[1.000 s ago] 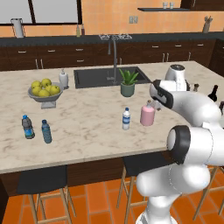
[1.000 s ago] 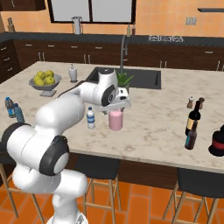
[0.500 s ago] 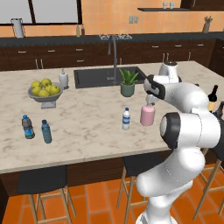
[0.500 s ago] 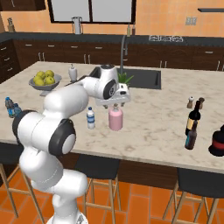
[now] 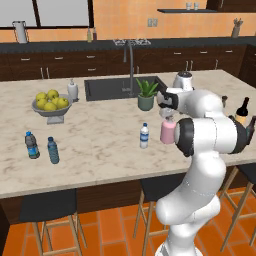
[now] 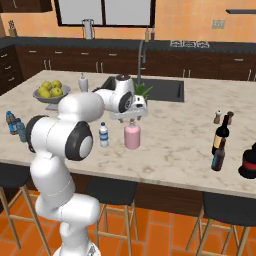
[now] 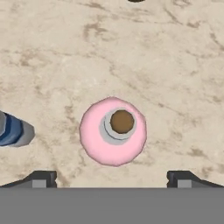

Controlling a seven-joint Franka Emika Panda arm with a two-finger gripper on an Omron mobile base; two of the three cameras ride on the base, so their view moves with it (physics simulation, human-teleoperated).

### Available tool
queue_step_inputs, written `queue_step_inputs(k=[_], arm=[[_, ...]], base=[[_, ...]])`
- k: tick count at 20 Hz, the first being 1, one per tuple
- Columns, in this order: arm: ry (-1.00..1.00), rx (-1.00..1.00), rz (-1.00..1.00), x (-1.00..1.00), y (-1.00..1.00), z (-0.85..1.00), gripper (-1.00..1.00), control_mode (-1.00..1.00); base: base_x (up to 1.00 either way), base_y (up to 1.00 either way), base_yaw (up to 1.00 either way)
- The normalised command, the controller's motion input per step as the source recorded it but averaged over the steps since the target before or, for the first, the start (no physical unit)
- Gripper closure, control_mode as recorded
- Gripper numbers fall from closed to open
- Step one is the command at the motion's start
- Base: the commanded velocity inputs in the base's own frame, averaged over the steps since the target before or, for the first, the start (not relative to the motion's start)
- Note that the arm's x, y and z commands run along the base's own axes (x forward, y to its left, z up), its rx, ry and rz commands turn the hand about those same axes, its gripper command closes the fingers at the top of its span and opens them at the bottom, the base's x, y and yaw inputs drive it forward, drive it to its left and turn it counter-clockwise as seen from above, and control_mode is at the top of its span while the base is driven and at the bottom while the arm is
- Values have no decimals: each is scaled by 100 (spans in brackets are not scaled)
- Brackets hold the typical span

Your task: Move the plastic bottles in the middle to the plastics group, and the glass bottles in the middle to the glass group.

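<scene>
Fingers (image 7: 113,178) spread wide above pink bottle (image 7: 113,131)

**Three views over one marble surface**

Both base views look forward and down from behind the arm, from its left and its right, across the surface (image 5: 95,135) toward the sink (image 5: 107,89) in the upper middle. They share the pink bottle (image 6: 132,136) and blue-capped bottle (image 5: 144,136). The hand view looks straight down, close, with the pink bottle at frame centre.
</scene>
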Motion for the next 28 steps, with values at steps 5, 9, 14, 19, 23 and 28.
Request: queue_step_inputs(k=[5, 9, 14, 19, 23, 28], arm=[[6, 6, 0, 22, 0, -17, -100, -100], [8, 6, 0, 18, 0, -1, -100, -100], [4, 0, 0, 30, 0, -14, -100, -100], [0, 0, 0, 17, 0, -22, -100, -100], [0, 0, 0, -5, 0, -8, -100, -100], [1, 0, 0, 0, 0, -27, -100, -100]], base=[[0, 0, 0], [0, 0, 0], [0, 0, 0], [0, 0, 0], [0, 0, 0], [0, 0, 0]])
